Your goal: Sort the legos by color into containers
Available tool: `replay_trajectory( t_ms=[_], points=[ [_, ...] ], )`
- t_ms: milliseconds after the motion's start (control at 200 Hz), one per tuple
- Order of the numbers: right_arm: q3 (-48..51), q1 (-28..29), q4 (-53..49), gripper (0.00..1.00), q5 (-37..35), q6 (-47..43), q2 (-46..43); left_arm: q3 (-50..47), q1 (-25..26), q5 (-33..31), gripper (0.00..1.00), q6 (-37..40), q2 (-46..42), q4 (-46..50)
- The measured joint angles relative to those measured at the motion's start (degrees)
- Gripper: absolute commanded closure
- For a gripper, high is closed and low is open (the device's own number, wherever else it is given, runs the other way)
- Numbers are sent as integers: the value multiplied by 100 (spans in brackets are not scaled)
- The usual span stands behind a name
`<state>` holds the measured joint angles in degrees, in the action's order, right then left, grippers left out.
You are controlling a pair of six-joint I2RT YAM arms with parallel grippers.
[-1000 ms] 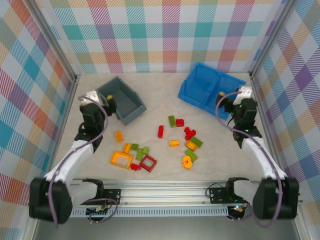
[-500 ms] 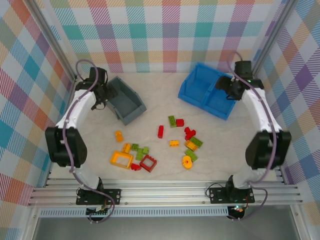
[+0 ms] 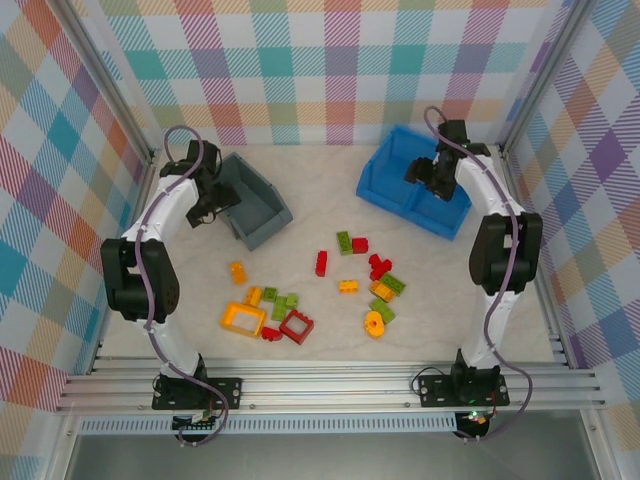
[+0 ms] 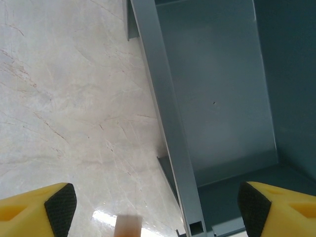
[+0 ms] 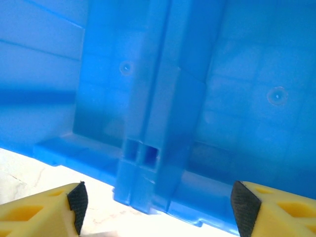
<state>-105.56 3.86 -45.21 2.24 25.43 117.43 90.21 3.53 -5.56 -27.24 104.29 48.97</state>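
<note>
— Entry one: legos?
— Legos (image 3: 321, 263): red, yellow-orange and lime green, loose on the tabletop (image 3: 320, 190), grouped at near-centre. Yellow frame (image 3: 243, 318) and red frame (image 3: 296, 326) lie at the near left of the group, with the round yellow piece (image 3: 375, 323) at the near right.

— Entry two: containers?
— Grey bin (image 3: 255, 205): far left, set at an angle. Blue bin (image 3: 400, 170): far right, two compartments with a divider (image 5: 148, 98) between them. The blue bin stands apart from the legos, but a yellow-orange lego lies close to the grey bin's near end.

— Entry three: left claw?
— Left claw (image 4: 156, 207): released, yellow fingers (image 4: 29, 210) spread wide. It is at the grey bin's outer side. In the wrist view a wall (image 4: 163, 113) of the bin runs up between the fingers, with tabletop on one side and bin floor on the other.

— Entry four: right claw?
— Right claw (image 5: 159, 202): released, spread wide. It is over the blue bin at its near edge, with the divider centred between the fingers and a compartment on either side. Whether either claw touches its bin: cannot tell.
</note>
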Motion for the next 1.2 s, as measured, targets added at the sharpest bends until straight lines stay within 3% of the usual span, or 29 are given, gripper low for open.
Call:
replay_trajectory(
  t_ms=[195,380,490,630,745,920,1200],
  points=[
    [-1353,-2,-439,46,-118,70,957,-2,-4,-66,28,153,81,2],
    [-1792,28,-898,56,-308,-17,1534,-2,-9,-155,38,341,295,-11],
    [-2033,107,-1174,66,-470,-201,1683,33,-9,-175,52,490,496,-55],
    [-2380,291,-1515,77,-817,-562,1808,201,-4,-258,80,708,800,-79],
    [-2444,549,-1626,80,-957,-719,1812,295,39,-221,100,953,861,-103],
    [-2190,1161,-1545,82,-1154,-809,1714,313,245,-286,100,1196,841,-122],
    [-553,2057,-1106,84,-1239,-616,710,72,490,-251,100,1322,643,-179]
  ],
)
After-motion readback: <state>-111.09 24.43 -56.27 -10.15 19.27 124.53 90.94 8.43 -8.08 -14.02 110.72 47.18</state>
